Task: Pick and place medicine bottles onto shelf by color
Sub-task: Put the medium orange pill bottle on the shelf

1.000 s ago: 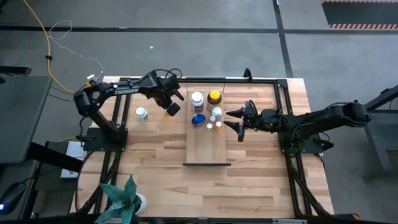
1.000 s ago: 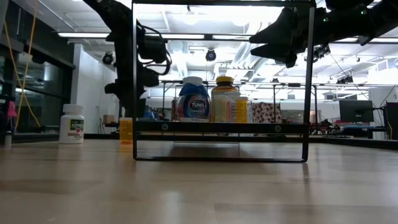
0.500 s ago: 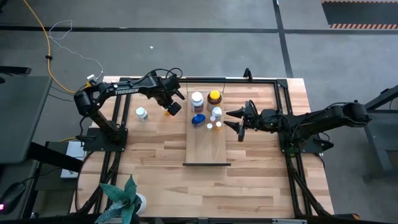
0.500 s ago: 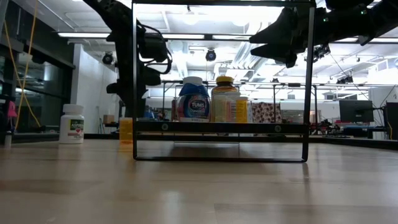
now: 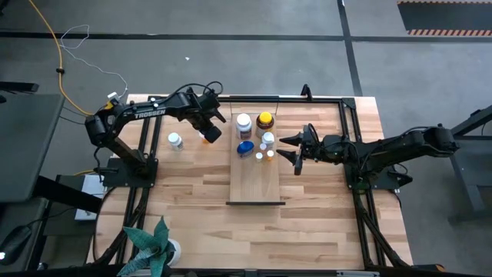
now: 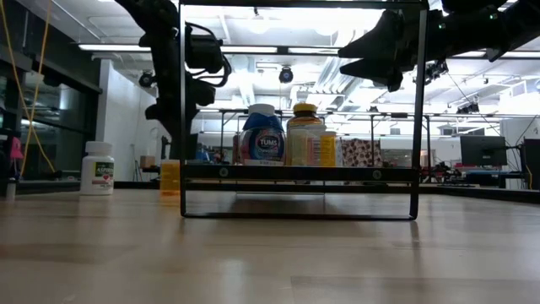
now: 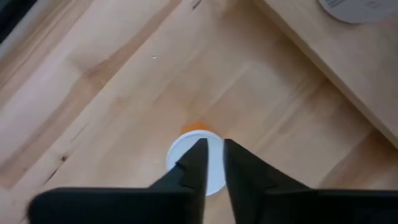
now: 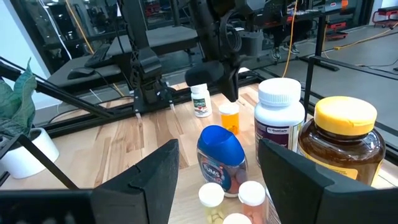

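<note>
A tiny orange bottle with a white cap (image 7: 198, 163) stands upright on the table left of the shelf; it also shows in the low view (image 6: 170, 177) and the right wrist view (image 8: 229, 117). My left gripper (image 7: 214, 155) points down just over its cap, its fingers nearly together. The light wood shelf (image 5: 257, 183) bears at its far end a white bottle (image 5: 244, 123), an amber one with a yellow cap (image 5: 265, 121), a blue-capped one (image 5: 244, 148) and small white-capped ones (image 5: 265, 154). My right gripper (image 5: 289, 148) is open, raised, right of those bottles. My left gripper stands over the orange bottle's white cap (image 7: 186, 149) from above, fingers pointing down. I cannot tell whether the fingertips touch the cap. The bottle stands upright on the table.
A white bottle (image 5: 175, 141) stands on the table farther left, also in the low view (image 6: 98, 167). A black metal frame (image 6: 181, 110) runs around the work area. A potted plant (image 5: 154, 242) stands at the near left corner.
My left gripper has gone up a little and slightly toward the table's left edge. The orange bottle has stayed where it stood.
</note>
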`<state>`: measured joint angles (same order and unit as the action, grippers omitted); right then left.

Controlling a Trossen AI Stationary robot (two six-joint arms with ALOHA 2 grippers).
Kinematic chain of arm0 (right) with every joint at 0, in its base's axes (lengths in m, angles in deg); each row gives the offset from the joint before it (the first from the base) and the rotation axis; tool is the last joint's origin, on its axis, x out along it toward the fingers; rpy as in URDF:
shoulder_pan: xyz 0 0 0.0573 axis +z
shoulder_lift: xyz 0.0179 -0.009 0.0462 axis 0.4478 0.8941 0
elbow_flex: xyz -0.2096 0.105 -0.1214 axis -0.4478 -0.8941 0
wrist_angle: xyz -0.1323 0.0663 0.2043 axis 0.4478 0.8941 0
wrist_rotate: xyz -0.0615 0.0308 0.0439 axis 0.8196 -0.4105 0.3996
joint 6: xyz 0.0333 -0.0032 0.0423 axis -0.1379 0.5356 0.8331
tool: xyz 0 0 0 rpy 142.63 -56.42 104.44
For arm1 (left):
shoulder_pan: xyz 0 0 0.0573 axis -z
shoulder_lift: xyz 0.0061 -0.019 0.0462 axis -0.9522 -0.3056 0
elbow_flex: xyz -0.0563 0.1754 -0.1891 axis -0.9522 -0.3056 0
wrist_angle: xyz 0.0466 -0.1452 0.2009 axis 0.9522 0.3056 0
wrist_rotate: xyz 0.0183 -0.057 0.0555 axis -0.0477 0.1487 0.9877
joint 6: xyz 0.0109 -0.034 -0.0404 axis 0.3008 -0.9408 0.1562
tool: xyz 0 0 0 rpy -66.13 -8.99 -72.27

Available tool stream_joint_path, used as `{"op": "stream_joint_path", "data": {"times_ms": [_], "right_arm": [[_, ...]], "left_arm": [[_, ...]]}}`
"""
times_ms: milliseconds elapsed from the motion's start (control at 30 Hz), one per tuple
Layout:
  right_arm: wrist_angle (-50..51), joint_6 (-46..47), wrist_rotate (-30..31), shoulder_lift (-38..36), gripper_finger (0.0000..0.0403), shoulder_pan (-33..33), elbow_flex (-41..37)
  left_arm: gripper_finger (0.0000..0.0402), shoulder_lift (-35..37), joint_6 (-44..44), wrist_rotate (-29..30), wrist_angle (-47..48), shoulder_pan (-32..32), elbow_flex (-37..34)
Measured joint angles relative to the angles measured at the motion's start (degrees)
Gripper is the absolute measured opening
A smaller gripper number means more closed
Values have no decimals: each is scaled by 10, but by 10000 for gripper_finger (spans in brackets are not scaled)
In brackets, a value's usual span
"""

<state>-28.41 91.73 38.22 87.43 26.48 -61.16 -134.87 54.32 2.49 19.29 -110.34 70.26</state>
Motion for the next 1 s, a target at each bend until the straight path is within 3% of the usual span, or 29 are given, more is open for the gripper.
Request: {"op": "stream_joint_path", "data": {"times_ms": [400, 533, 700, 1000], "right_arm": [[0, 0, 0, 0, 211, 0, 0], [0, 7, 0, 0, 211, 0, 0], [0, 10, 0, 0, 211, 0, 0], [0, 10, 0, 0, 211, 0, 0]], "left_arm": [[231, 0, -18, 14, 5, -1, 0], [278, 0, -33, 13, 9, -1, 0], [303, 0, -50, 12, 30, -5, 0], [305, -4, -87, -9, 31, -21, 0]]}}
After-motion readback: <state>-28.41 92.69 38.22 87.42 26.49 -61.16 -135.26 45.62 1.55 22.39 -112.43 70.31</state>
